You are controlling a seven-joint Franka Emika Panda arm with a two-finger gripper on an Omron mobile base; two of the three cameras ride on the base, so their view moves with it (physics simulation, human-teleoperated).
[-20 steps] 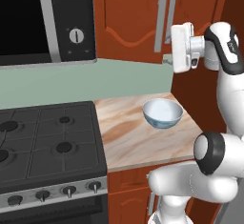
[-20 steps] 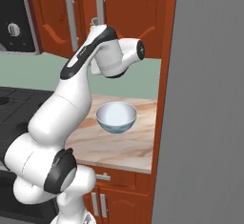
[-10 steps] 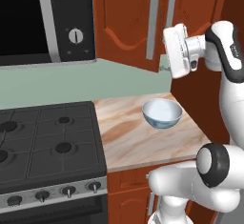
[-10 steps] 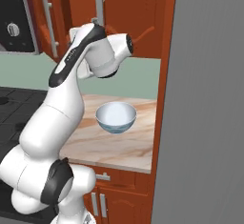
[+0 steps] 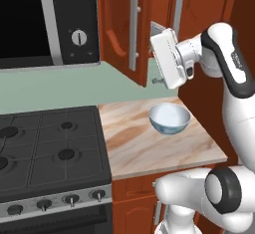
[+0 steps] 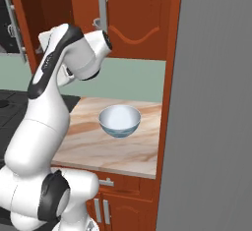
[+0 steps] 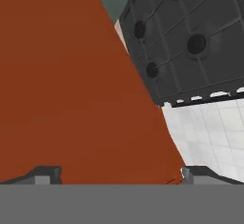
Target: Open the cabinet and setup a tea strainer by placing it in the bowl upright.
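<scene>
the cabinet hung above the counter with its left door swung partly outward over the marble worktop, its long silver handle facing the room, while the right door with its own bar handle sat flat against the frame. the gripper was up behind the edge of that open door, the white hand pressed close to the red-brown wood, and from the hand's own camera the inner face of the door filled most of what lay ahead. its two dark fingertips stood far apart at the bottom of that view, jaws spread wide with nothing between them but the wood beyond. the bowl sat on the marble counter below the hand, upright, white inside and pale blue outside, with nothing in it that i could see; from the other side it sat just the same, near the middle of the worktop. the tea strainer i could not make out, as the dark space behind the open door was hidden from where i stood. to the left were the black gas stove and, above it, the microwave with its round dial. a tall grey panel stood at the right end of the counter.
</scene>
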